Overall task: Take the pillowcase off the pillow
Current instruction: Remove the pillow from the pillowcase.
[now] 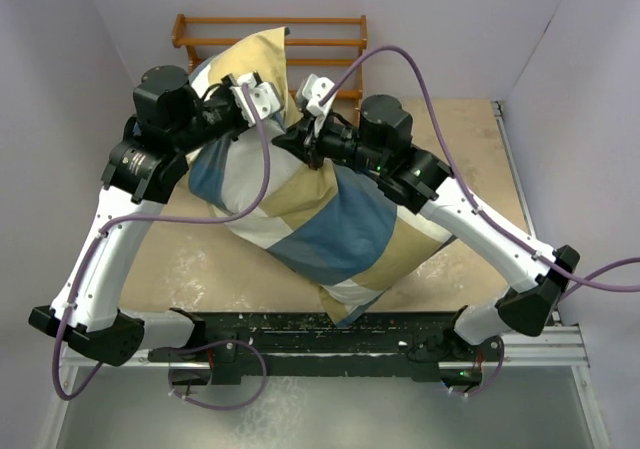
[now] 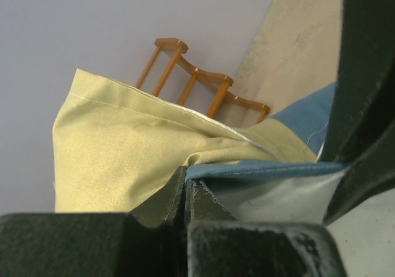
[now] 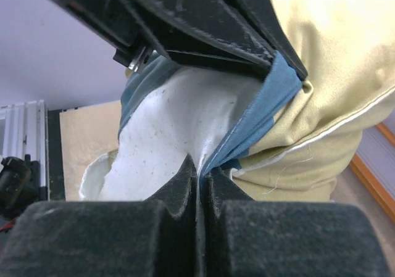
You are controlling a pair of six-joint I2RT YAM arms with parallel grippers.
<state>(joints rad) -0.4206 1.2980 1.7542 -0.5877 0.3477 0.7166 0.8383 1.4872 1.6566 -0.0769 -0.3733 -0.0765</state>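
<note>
Tan, scuffed table (image 1: 470,139), boxed in by pale lilac walls (image 1: 80,29) at the left, back and right. A wooden rack (image 1: 330,29) stands against the back wall. A black base bar (image 1: 320,334) runs along the near edge with both arm bases on it, and a metal rail (image 1: 512,169) follows the right edge. Purple cables (image 1: 420,69) loop over both arms.

The pillowcase (image 1: 340,219) lies mid-table as a big tan, blue and cream bundle set on a diagonal. Its far corner is raised in front of the rack and its near corner reaches the base bar. A panel of the pillowcase, white and specked, bulges out beside the blue edge at the far end, seen in the right wrist view.

The left gripper (image 2: 187,187) has its jaws fully closed, pinching the pillowcase's blue edge where the tan panel starts. The right gripper (image 3: 199,172) is also clamped tight, right where the white pillowcase cloth meets the blue edge. The white cloth puckers into the pinch, and it reads as a grip on the pillowcase's blue edge. The two grippers are close together over the far end of the bundle.

There is bare table to the right of the bundle up to the rail, and a smaller patch at the near left. The rack is just behind the raised corner.
</note>
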